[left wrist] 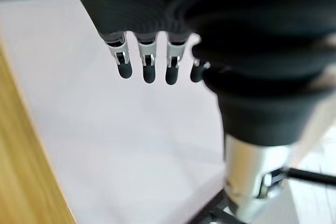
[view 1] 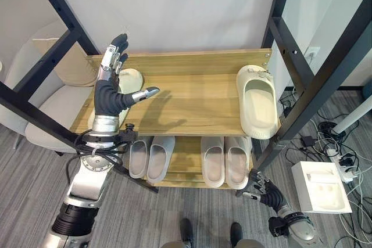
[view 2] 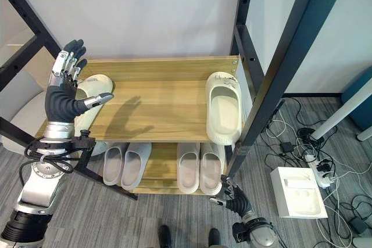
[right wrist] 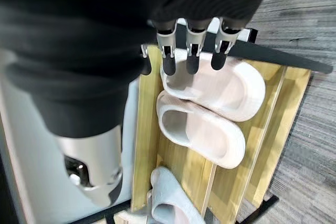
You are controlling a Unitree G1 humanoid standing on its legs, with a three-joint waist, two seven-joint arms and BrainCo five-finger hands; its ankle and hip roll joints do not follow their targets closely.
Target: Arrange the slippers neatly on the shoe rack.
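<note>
The wooden shoe rack (view 1: 192, 103) has two shelves. On the top shelf a cream slipper (view 1: 257, 101) lies at the right end, and a second cream slipper (view 1: 130, 78) lies at the left end, partly behind my left hand (view 1: 109, 91). That hand is raised above the shelf's left end, open, fingers straight and holding nothing. The lower shelf holds a grey pair (view 1: 151, 156) and a pale pair (view 1: 225, 160). My right hand (view 1: 264, 193) hangs low by the rack's front right corner, fingers (right wrist: 191, 59) relaxed and empty, the pale pair (right wrist: 210, 108) just past them.
A beige chair (view 1: 46, 103) stands left of the rack. Black frame bars (view 1: 325, 79) cross both sides. On the floor to the right are a white box (view 1: 322, 187) and a power strip with cables (view 1: 340, 158).
</note>
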